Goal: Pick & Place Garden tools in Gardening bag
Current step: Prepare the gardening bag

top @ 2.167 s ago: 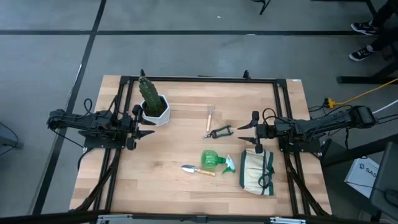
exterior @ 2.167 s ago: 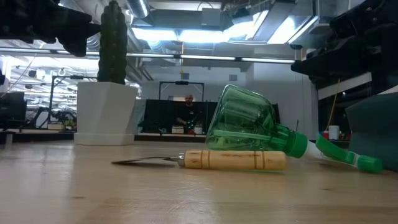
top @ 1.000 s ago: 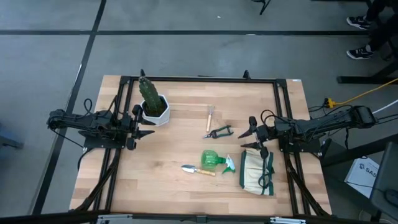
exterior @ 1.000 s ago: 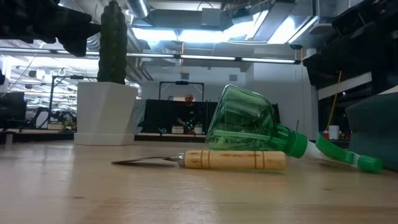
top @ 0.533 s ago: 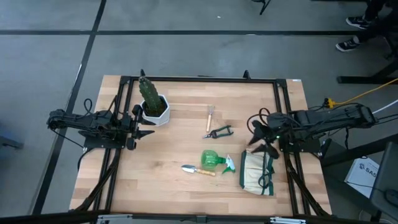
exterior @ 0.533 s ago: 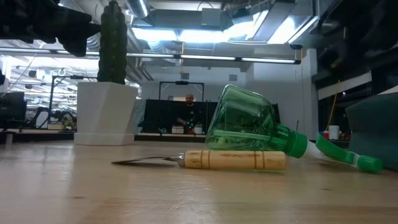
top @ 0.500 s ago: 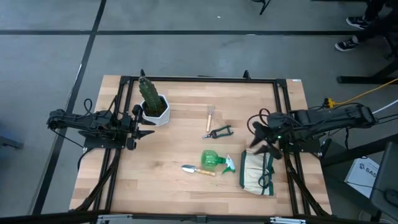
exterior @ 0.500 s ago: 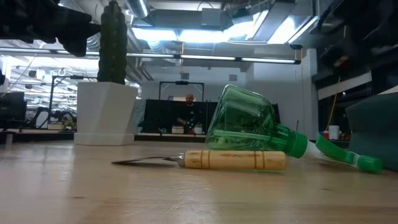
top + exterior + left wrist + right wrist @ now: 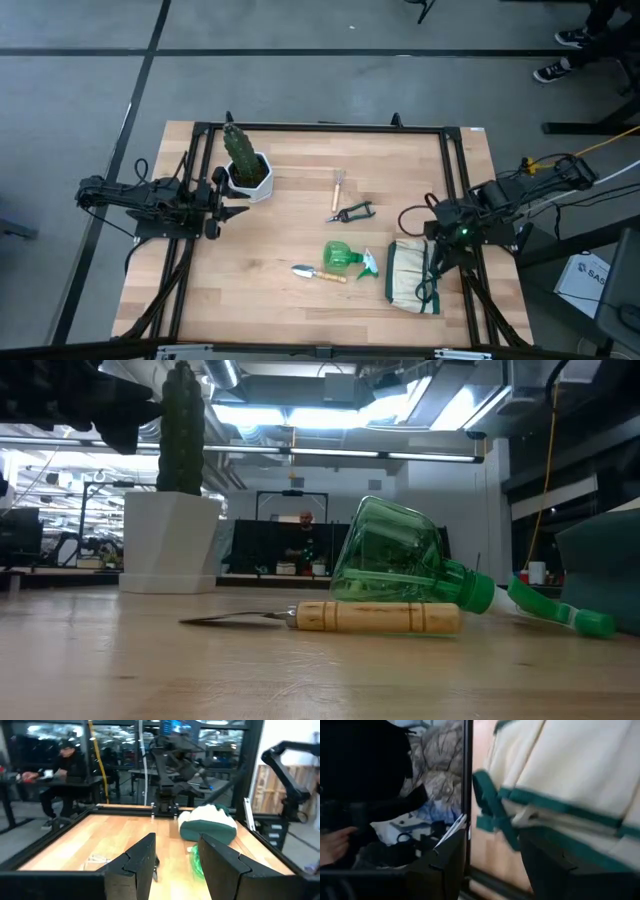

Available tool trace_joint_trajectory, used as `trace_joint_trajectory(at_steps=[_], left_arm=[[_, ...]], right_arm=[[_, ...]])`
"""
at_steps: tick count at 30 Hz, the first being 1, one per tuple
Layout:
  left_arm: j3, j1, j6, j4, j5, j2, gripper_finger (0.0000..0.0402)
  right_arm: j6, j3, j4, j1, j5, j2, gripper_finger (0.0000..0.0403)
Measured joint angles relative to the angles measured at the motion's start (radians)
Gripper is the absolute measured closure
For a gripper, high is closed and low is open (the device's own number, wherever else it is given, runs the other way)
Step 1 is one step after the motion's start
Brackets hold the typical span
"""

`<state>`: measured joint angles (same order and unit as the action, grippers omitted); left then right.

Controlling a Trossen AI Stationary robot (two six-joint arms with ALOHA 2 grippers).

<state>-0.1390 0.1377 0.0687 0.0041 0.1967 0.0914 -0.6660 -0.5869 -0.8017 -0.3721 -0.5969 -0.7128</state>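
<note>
The cream gardening bag (image 9: 412, 275) with green trim lies on its side at the table's right near part. The green spray bottle (image 9: 347, 257) and the trowel (image 9: 318, 272) lie left of it, and the black shears (image 9: 352, 212) and the thin wooden-handled tool (image 9: 339, 185) lie farther back. My right gripper (image 9: 436, 248) points down over the bag's far right corner. It is open, with its fingers on either side of the green handle strap (image 9: 492, 815). My left gripper (image 9: 228, 205) is open and empty at the table's left side, next to the pot.
A cactus in a white pot (image 9: 246, 168) stands at the far left, close to my left gripper. A black frame rail (image 9: 455, 190) runs along the table's right edge beside my right arm. People sit in the room beyond the table (image 9: 70, 775).
My right gripper has drawn back toward the table's right edge and near side and has tipped from level to pointing down over the bag's far right corner. The tools, the bag and my left arm have kept still.
</note>
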Motion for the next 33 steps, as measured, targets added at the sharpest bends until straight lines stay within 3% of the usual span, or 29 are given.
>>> trace_joint_trajectory(at_steps=[5, 12, 19, 25, 33], left_arm=[[0.0, 0.0, 0.047, 0.0, 0.051, 0.0, 0.0258], [0.0, 0.0, -0.008, -0.001, 0.073, 0.0, 0.0258], [0.0, 0.0, 0.14, 0.0, 0.072, 0.0, 0.0258], [0.0, 0.0, 0.268, 0.0, 0.071, 0.0, 0.0258], [0.0, 0.0, 0.32, 0.001, 0.071, 0.0, 0.0258]], right_arm=[[-0.194, 0.0, -0.008, -0.097, 0.058, 0.0, 0.0215], [-0.478, 0.005, 0.008, -0.235, 0.282, -0.007, 0.0215], [-0.702, 0.097, 0.208, -0.35, 0.477, -0.016, 0.0215], [-0.841, 0.171, 0.35, -0.378, 0.594, -0.064, 0.0215], [-0.852, 0.185, 0.453, -0.36, 0.777, -0.169, 0.0215]])
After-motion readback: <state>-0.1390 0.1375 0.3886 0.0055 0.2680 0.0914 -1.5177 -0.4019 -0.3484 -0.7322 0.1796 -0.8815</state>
